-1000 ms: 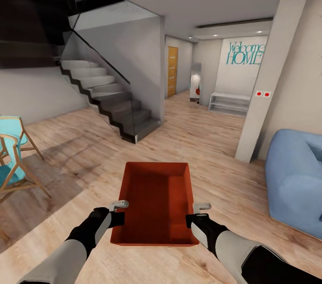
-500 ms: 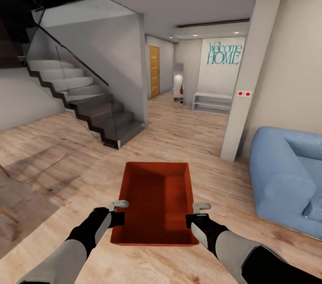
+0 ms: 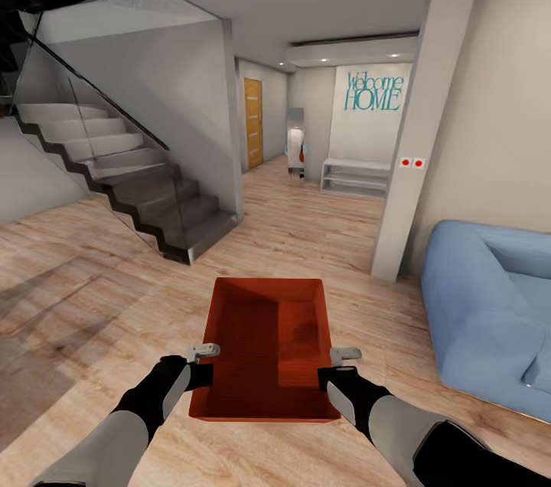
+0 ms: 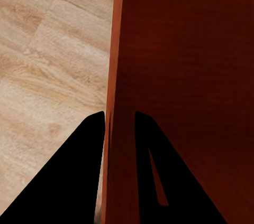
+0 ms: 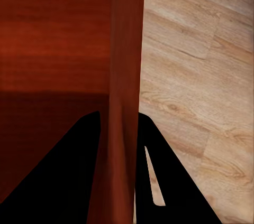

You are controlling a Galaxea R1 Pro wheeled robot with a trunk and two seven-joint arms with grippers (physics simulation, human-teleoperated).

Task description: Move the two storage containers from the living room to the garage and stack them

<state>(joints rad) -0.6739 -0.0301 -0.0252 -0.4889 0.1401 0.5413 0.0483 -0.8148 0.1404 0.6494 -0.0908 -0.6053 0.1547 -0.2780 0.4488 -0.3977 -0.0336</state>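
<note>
A: Two tools on one bin [image 3: 268, 349]. Left tool [image 3: 205, 354] pinches the left wall, right tool [image 3: 344, 355] pinches the right wall, a finger on each side.
B: Pose?
A: Both forearms reach forward, level, bin held out in front above the wood floor [image 3: 321, 234], living room.
B: Risk?
A: Thin-wall grips could slip if the arms drift apart. Further on, the sofa [image 3: 490, 303] and pillar [image 3: 413, 135] crowd the right, stairs [image 3: 138, 188] the left.

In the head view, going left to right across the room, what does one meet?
Staircase → wooden door → white bench shelf → pillar → blue sofa. Nearer the camera: left gripper → storage container → right gripper.
</note>
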